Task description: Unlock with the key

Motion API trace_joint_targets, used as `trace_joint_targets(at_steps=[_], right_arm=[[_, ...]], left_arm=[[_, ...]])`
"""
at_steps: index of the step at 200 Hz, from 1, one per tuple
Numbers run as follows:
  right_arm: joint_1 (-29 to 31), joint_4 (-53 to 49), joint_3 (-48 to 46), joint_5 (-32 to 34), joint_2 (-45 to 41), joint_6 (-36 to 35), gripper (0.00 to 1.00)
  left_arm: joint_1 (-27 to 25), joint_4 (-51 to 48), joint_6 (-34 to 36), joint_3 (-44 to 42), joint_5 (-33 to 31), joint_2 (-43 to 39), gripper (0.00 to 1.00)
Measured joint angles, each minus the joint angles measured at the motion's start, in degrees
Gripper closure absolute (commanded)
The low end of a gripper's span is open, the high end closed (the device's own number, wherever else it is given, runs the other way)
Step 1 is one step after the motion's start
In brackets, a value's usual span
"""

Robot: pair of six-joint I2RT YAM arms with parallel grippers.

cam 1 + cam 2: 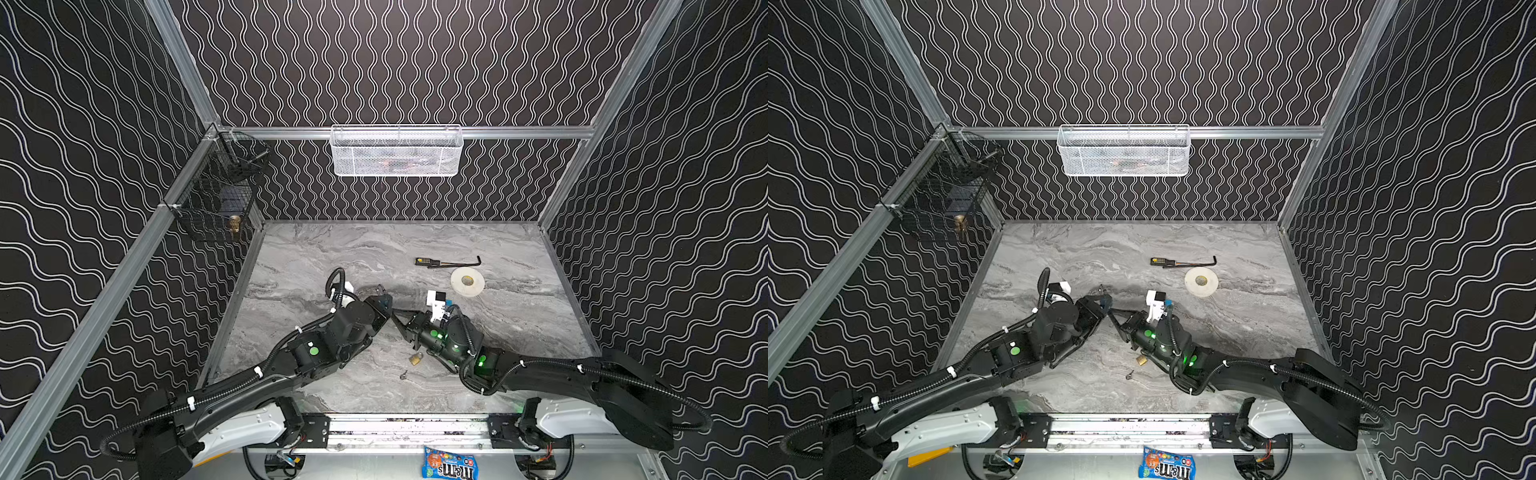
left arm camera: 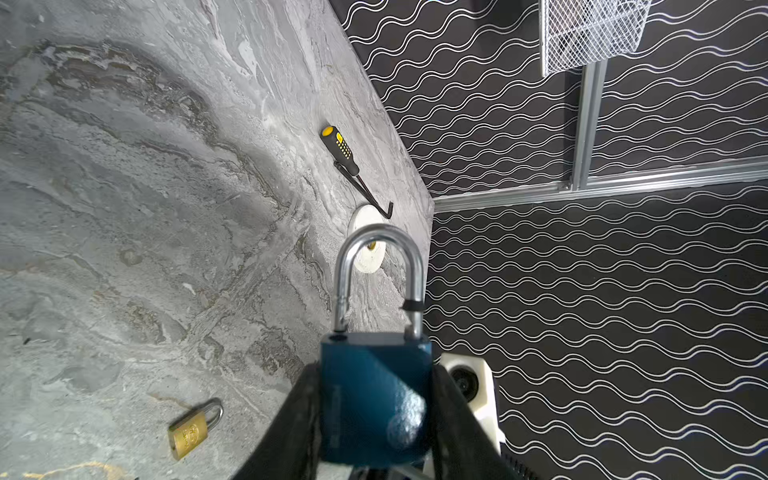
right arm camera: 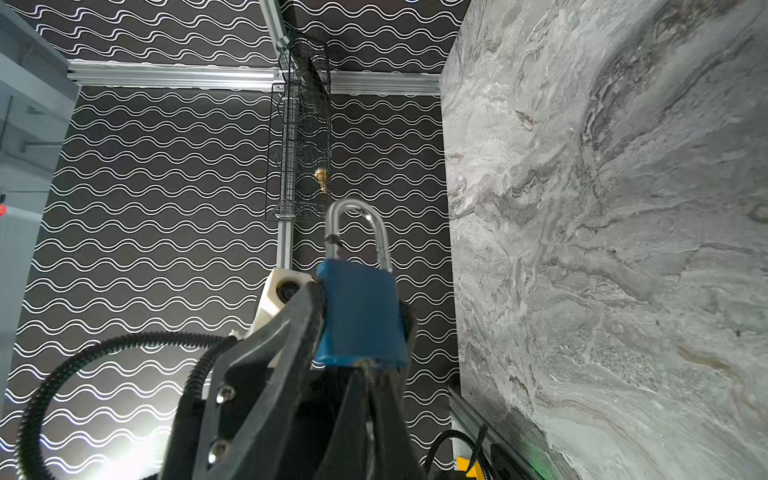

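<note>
A blue padlock with a silver shackle hangs above the middle of the table, and my left gripper is shut on its body from both sides. One shackle leg stands just clear of the body. In both top views the padlock sits between the two arms. My right gripper is shut, its tips pressed to the underside of the padlock. A thin piece of metal, the key, shows between those tips; most of it is hidden.
A brass padlock and a small loose key lie on the table under the arms. Farther back lie a screwdriver, a hex key and a white tape roll. A white basket and a black wire basket hang on the walls.
</note>
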Motion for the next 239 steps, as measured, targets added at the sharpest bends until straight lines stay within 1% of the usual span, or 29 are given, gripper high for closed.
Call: trace_joint_targets(at_steps=[46, 64, 86, 104, 132, 144, 163, 175, 186, 196, 217, 239], right_arm=[[0.1, -0.4, 0.6, -0.2, -0.7, -3.3, 1.00], [0.2, -2.9, 0.9, -0.4, -2.0, -5.8, 0.95], [0.3, -5.7, 1.4, -0.5, -4.2, -9.2, 0.89], [0.4, -8.6, 2.2, -0.5, -5.6, -11.9, 0.87], [0.6, -14.0, 3.0, -0.7, -7.1, -15.2, 0.76], [0.6, -17.1, 3.1, -0.7, -7.6, -16.7, 0.66], [0.7, -21.1, 4.3, -0.7, -8.6, -19.4, 0.54], [0.7, -23.6, 5.4, -0.7, -9.7, -21.2, 0.46], [0.7, -26.3, 6.8, -0.7, -10.6, -23.0, 0.38], [0.6, -28.7, 8.0, -0.7, -11.6, -24.8, 0.32], [0.1, -33.4, 10.2, -1.4, -13.1, -28.3, 0.27], [-1.0, -40.3, 14.2, -2.4, -13.4, -32.5, 0.22]], left_arm=[[-0.1, -4.5, 2.8, 3.2, -0.3, -0.2, 1.00], [-0.1, -6.0, 3.3, 3.8, 0.1, -0.3, 1.00], [-0.4, -8.2, 5.8, 5.8, 0.0, -0.6, 1.00], [-0.4, -9.2, 7.8, 6.8, -0.7, -0.7, 1.00], [-0.2, -10.5, 10.0, 7.3, -3.7, -1.3, 1.00], [-0.1, -10.6, 11.2, 7.8, -5.2, -1.8, 1.00], [-0.1, -10.8, 14.0, 8.4, -6.5, -2.6, 1.00], [0.0, -11.1, 17.2, 8.5, -7.2, -3.1, 1.00], [0.0, -12.0, 20.5, 8.8, -7.8, -3.7, 1.00], [0.0, -12.8, 23.8, 9.0, -8.1, -4.2, 1.00], [0.0, -13.9, 31.4, 8.1, -8.2, -6.2, 1.00], [0.1, -13.1, 40.5, 5.0, -7.6, -9.2, 1.00]])
